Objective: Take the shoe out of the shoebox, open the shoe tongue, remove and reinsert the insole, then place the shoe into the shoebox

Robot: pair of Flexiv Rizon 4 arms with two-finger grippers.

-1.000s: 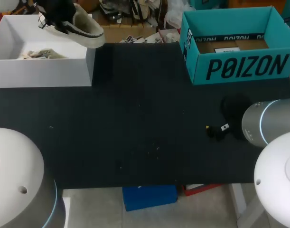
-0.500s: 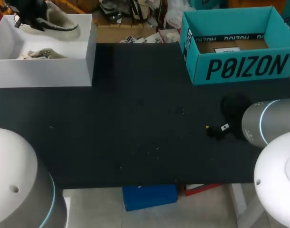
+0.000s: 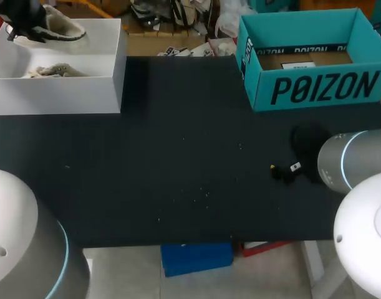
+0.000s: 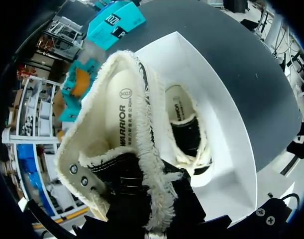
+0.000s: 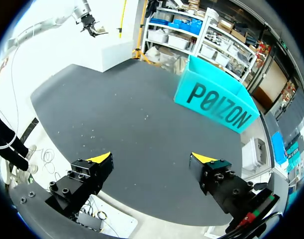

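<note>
Shoe (image 3: 53, 28) upper left of frame, clamped in left gripper (image 3: 23, 18), hanging over far rim of white shoebox (image 3: 59, 93). Shoes: two; second shoe (image 3: 53, 70) lies inside that box. Boxes: two; teal box (image 3: 321, 90) upper right. Wide stretch of dark table (image 3: 178, 156) between them. Right gripper (image 5: 152, 158) low at right, fingers spread wide.

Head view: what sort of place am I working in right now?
Most likely a robot lab bench set up for shoe-packing trials. A black matte table carries an open white shoebox and an open teal cardboard box, and a cream fleece-lined shoe hangs over the white one.
</note>
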